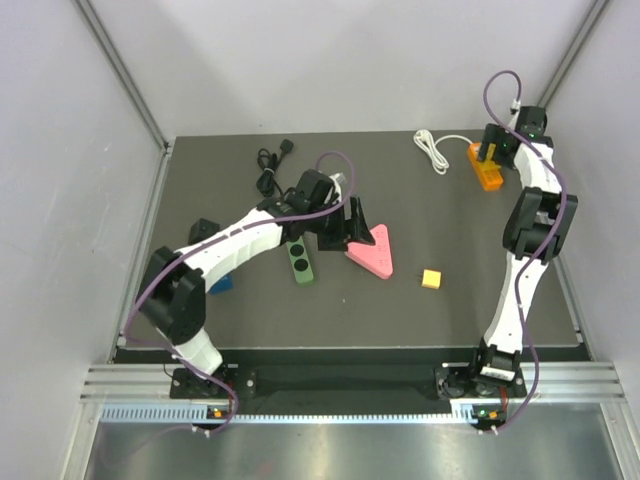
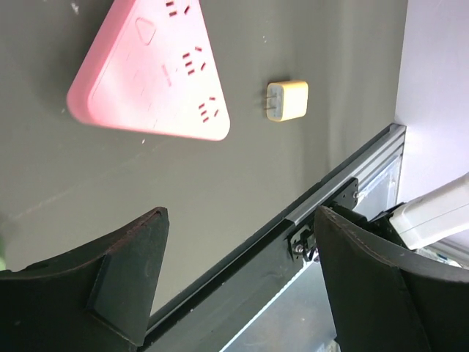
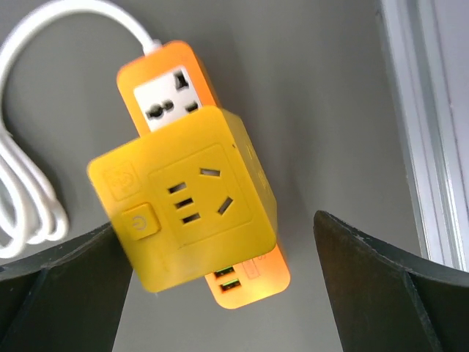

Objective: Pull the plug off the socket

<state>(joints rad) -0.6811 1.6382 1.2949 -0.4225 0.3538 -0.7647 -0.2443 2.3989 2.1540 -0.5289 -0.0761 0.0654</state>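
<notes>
We can read no words or numbers anywhere. On the yellow cube adapter (image 3: 183, 213), a power symbol marks the button (image 3: 139, 222) left of its sockets. The embossed mark (image 3: 121, 178) above that button is illegible.

Bright, even light; faint shadows; mostly sharp.

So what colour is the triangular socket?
The triangular socket is pink, clearest in left wrist view.

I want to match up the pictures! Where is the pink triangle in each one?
Top external: the pink triangle sits near the table's middle.
Left wrist: the pink triangle fills the upper left.
Right wrist: not in it.
Shared landmark: the little yellow plug, to its right in both views.
</notes>
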